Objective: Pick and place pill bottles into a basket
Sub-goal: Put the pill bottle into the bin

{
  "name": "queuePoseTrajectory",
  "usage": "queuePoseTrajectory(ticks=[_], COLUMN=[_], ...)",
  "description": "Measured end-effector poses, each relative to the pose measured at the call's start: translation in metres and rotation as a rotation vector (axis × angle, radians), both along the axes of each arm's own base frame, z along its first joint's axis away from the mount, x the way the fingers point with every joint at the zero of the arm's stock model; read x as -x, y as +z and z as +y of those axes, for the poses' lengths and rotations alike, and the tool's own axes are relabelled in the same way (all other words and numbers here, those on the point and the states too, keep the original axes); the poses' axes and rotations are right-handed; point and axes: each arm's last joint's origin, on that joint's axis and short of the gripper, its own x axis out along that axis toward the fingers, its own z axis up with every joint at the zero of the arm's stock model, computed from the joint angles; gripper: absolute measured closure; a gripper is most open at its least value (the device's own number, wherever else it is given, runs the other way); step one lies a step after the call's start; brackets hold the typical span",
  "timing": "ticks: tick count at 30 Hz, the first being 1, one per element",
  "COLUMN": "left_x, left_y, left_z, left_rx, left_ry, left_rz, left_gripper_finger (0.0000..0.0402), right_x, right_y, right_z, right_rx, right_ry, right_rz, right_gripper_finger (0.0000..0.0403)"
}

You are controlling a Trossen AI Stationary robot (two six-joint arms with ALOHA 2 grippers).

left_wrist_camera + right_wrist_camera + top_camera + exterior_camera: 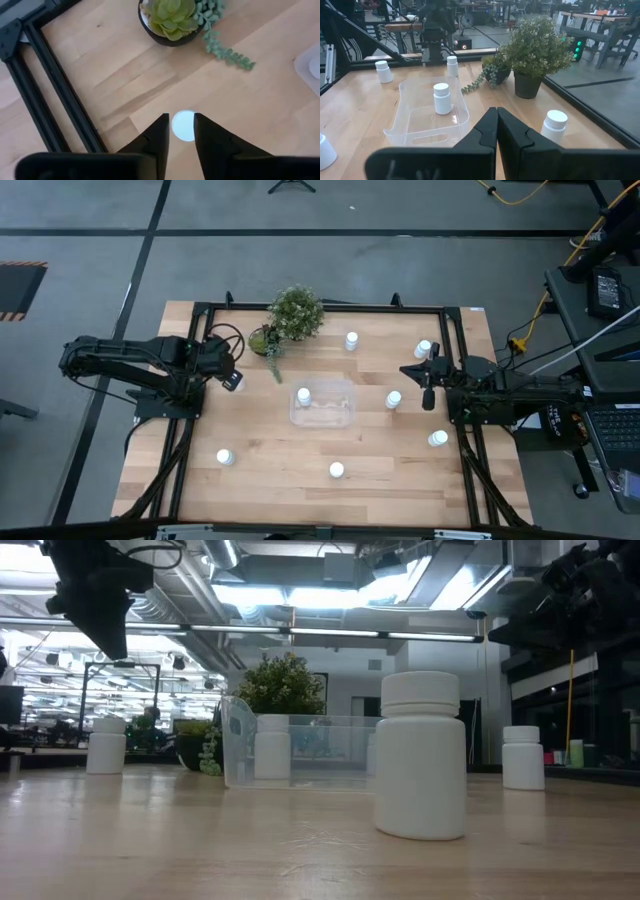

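Note:
Several white pill bottles stand upright on the wooden table. One bottle (pixel 303 395) stands inside the clear basket (pixel 335 415) at mid-table, and it also shows in the right wrist view (pixel 441 98). My left gripper (pixel 231 377) points down, open, above a bottle (pixel 184 125) near the table's left side. In the left wrist view its fingers show on either side of the cap. In the low view the gripper (pixel 105 625) hangs well clear above that bottle (pixel 107 745). My right gripper (pixel 497 120) is shut and empty at the right (pixel 412 372), pointing toward the basket.
A leafy potted plant (pixel 296 311) and a small succulent pot (pixel 264 340) stand at the far edge, near my left gripper. Loose bottles stand at far centre (pixel 351 340), far right (pixel 424 349), right of the basket (pixel 393 399), near right (pixel 438 438), near centre (pixel 336 470) and near left (pixel 225 457).

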Motion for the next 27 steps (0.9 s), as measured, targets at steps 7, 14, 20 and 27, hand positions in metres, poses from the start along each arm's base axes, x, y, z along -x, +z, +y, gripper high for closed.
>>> queuePoseTrajectory(ticks=[7, 14, 20, 27], left_x=[-0.004, -0.006, -0.012, -0.018], left_y=[-0.007, -0.020, -0.022, -0.027], left_z=[-0.001, -0.002, -0.002, -0.002], left_rx=[0.047, 0.058, 0.083, 0.082], left_ry=[-0.024, -0.028, -0.038, -0.036], left_rz=[0.014, 0.065, 0.050, 0.095], left_gripper_finger=[0.0264, 0.0214, 0.0183, 0.0165], right_x=[0.000, 0.000, 0.000, 0.000], right_y=[0.000, 0.000, 0.000, 0.000], right_z=[0.000, 0.000, 0.000, 0.000], right_rx=[0.000, 0.001, 0.001, 0.001], right_ry=[0.000, 0.000, 0.001, 0.000], right_rz=[0.001, 0.001, 0.001, 0.002], right_gripper_finger=[0.0391, 0.0391, 0.0391, 0.0391])
